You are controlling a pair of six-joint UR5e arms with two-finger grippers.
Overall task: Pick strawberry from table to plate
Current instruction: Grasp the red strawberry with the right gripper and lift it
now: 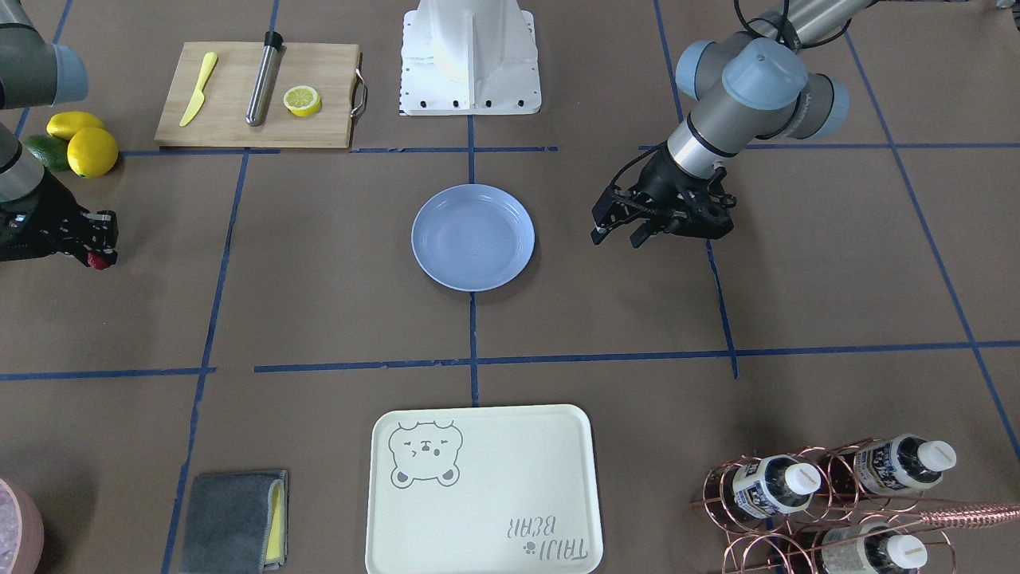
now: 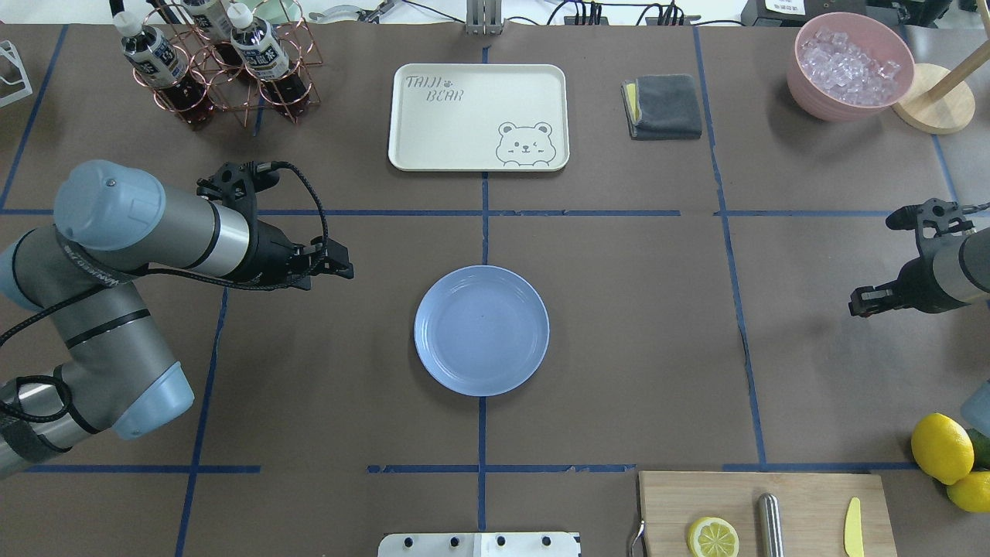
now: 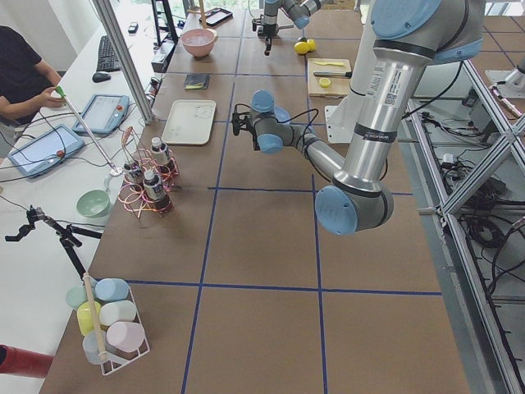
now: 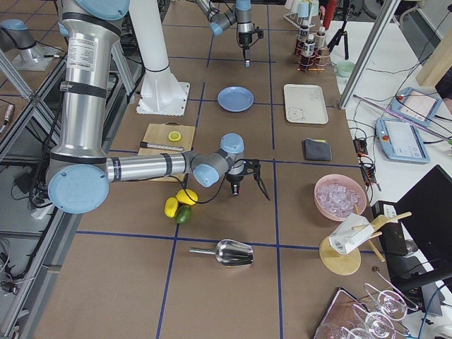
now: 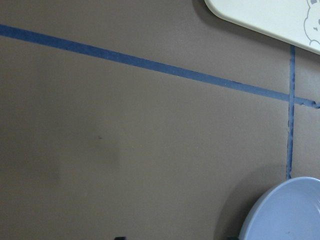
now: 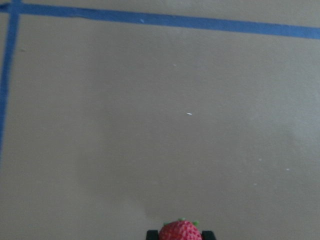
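Note:
The small red strawberry [image 1: 99, 260] sits between the fingertips of my right gripper [image 1: 96, 249], which is shut on it at the table's [image 1: 319, 279] right end. The right wrist view shows the berry [image 6: 180, 231] at the bottom edge, held above bare brown paper. The light-blue plate [image 1: 472, 237] lies at the table's centre with nothing on it, far from the berry. My left gripper [image 1: 617, 237] hovers open beside the plate [image 2: 481, 330] on its left side, holding nothing. In the overhead view the right gripper [image 2: 855, 303] shows, but the berry is hidden.
Two lemons [image 1: 86, 142] and a green fruit lie just behind my right gripper. A cutting board [image 1: 256, 96] carries a lemon half, a yellow knife and a metal cylinder. The cream bear tray [image 1: 482, 490], a folded cloth [image 1: 235, 522] and a bottle rack [image 1: 829, 498] line the far side.

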